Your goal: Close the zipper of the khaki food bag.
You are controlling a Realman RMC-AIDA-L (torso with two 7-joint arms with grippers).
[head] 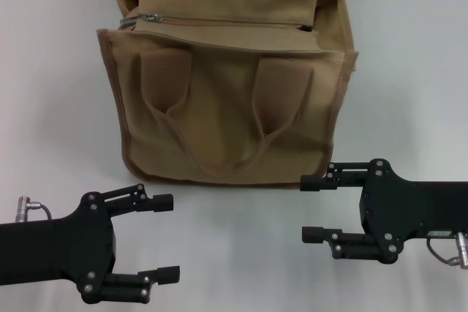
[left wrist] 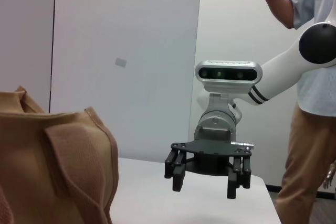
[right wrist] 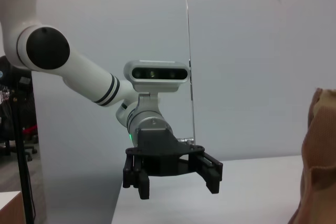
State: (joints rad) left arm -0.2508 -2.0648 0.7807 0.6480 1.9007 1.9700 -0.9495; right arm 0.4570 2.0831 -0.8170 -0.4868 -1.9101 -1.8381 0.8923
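The khaki food bag (head: 227,85) stands upright at the middle back of the white table, one looped handle hanging down the front face. The zipper (head: 227,23) runs along the bag's top, with its small metal pull (head: 151,17) at the left end. My left gripper (head: 167,237) is open and empty, low over the table in front of the bag's left corner. My right gripper (head: 313,208) is open and empty, in front of the bag's right corner. The left wrist view shows the bag's side (left wrist: 52,166) and the right gripper (left wrist: 206,177). The right wrist view shows the left gripper (right wrist: 176,177) and the bag's edge (right wrist: 320,156).
The white table (head: 409,71) stretches to both sides of the bag and between the two grippers. A person (left wrist: 310,103) stands beyond the table's right side, seen in the left wrist view. Grey walls lie behind.
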